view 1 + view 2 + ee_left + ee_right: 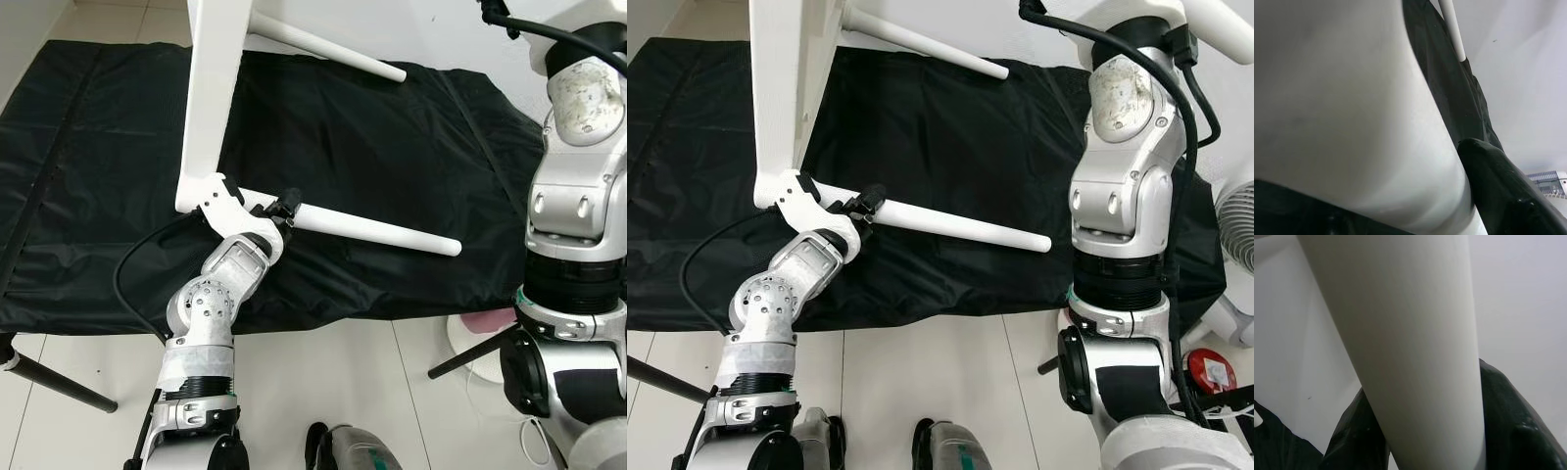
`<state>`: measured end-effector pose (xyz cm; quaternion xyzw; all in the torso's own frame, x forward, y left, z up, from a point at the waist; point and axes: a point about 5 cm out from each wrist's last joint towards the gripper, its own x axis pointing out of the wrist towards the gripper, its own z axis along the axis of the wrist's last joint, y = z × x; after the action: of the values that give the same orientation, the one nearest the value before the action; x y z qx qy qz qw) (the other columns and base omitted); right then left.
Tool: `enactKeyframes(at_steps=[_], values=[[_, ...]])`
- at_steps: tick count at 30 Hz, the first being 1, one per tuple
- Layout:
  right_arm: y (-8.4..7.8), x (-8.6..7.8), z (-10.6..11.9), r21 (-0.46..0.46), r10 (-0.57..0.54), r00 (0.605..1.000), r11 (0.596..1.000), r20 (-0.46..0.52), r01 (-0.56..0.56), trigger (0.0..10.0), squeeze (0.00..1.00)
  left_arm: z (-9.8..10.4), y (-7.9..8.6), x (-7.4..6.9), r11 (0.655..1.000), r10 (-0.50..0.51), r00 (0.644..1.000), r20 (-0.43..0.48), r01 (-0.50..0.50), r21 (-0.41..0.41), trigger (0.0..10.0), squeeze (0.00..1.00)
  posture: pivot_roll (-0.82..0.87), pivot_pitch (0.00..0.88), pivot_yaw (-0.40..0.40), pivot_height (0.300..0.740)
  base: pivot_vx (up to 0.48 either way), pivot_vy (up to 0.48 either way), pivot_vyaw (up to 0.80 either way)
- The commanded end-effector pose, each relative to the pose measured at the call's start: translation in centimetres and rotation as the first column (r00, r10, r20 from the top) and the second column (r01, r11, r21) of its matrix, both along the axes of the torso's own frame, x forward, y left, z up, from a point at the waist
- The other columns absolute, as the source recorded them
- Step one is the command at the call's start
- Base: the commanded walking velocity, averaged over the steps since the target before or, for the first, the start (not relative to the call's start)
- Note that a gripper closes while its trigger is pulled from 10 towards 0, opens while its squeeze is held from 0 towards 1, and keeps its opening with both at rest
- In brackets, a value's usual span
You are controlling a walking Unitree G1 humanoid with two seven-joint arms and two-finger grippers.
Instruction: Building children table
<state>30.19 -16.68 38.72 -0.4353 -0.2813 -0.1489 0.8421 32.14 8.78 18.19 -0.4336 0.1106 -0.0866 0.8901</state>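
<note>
Nearest the camera, the left gripper point(284, 209) pinched the near leg point(377, 230) at its root, apparently steadying or turning it into the table point(217, 88), which stood tipped on edge over the black sheet point(392, 127). The right gripper point(1420, 431) clasped another leg point(1400, 342) (jaws either side of it). Both free leg ends pointed right with open room; the sheet's near edge lay just below.

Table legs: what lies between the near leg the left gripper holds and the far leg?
Bare black cloth spans the gap between the near leg and far leg in the left eye view; left gripper grips the near leg's base.
</note>
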Motion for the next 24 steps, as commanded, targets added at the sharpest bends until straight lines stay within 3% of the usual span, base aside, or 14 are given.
enactKeyframes(at_steps=[1, 4, 9, 12, 16, 17, 18, 20, 22, 24], values=[[-2.4, -0.5, 1.2, 0.225, 0.025, 0.998, 0.974, 0.062, -0.038, 0.0, 0.00, 6.8, -1.6, -0.1, 0.985, 0.077, 0.970, 0.229, -0.039, -0.169, 0.0, 0.00, -0.02, 0.098, -0.062, 0.740, 0.000, 0.000, 0.00], [-1.8, -0.3, 2.0, 0.207, 0.084, 0.992, 0.973, 0.089, -0.101, 0.0, 0.00, 8.1, 0.1, -1.1, 0.989, 0.119, 0.930, 0.348, -0.081, -0.122, 0.0, 0.00, -0.01, 0.099, -0.076, 0.740, 0.000, 0.000, 0.00], [-1.6, -0.3, 2.7, 0.185, 0.111, 0.987, 0.974, 0.116, -0.131, 0.0, 0.00, 8.8, 1.3, -1.9, 0.988, 0.141, 0.895, 0.423, -0.104, -0.110, 0.0, 0.00, 0.00, 0.104, -0.083, 0.740, 0.000, 0.000, 0.00], [-1.2, -0.4, 3.0, 0.164, 0.125, 0.982, 0.975, 0.139, -0.147, 0.0, 0.00, 9.7, 2.6, -2.5, 0.985, 0.173, 0.847, 0.502, -0.146, -0.093, 0.0, 0.00, 0.01, 0.108, -0.094, 0.740, 0.000, 0.000, 0.00], [-1.1, -0.4, 3.1, 0.153, 0.131, 0.980, 0.976, 0.152, -0.154, 0.0, 0.00, 9.9, 3.0, -2.6, 0.983, 0.184, 0.831, 0.525, -0.160, -0.092, 0.0, 0.00, 0.01, 0.108, -0.097, 0.740, 0.000, 0.000, 0.00], [-0.9, -0.6, 3.2, 0.151, 0.145, 0.975, 0.974, 0.169, -0.171, 0.0, 0.00, 10.3, 3.4, -2.7, 0.981, 0.192, 0.804, 0.563, -0.180, -0.076, 0.0, 0.00, 0.01, 0.108, -0.101, 0.740, 0.000, 0.000, 0.00], [-0.9, -0.6, 3.2, 0.151, 0.145, 0.975, 0.974, 0.169, -0.171, 0.0, 0.00, 10.3, 3.4, -2.7, 0.981, 0.192, 0.804, 0.563, -0.180, -0.076, 0.0, 0.00, 0.01, 0.108, -0.101, 0.740, 0.000, 0.000, 0.00], [-1.3, -1.2, 3.1, 0.168, 0.132, 0.962, 0.970, 0.240, -0.176, 0.0, 0.00, 11.7, 4.1, -3.0, 0.976, 0.194, 0.743, 0.640, -0.214, -0.048, 0.0, 0.00, 0.01, 0.103, -0.106, 0.740, 0.000, 0.000, 0.00], [-1.3, -1.2, 3.1, 0.168, 0.132, 0.962, 0.970, 0.240, -0.176, 0.0, 0.00, 11.7, 4.1, -3.0, 0.976, 0.194, 0.743, 0.640, -0.214, -0.048, 0.0, 0.00, 0.01, 0.103, -0.106, 0.740, 0.000, 0.000, 0.00], [-3.0, -1.9, 2.3, 0.221, 0.047, 0.951, 0.968, 0.306, -0.118, 0.0, 0.00, 13.3, 4.8, -3.2, 0.972, 0.190, 0.690, 0.698, -0.233, -0.033, 0.0, 0.00, 0.02, 0.105, -0.102, 0.740, 0.000, 0.000, 0.00]])
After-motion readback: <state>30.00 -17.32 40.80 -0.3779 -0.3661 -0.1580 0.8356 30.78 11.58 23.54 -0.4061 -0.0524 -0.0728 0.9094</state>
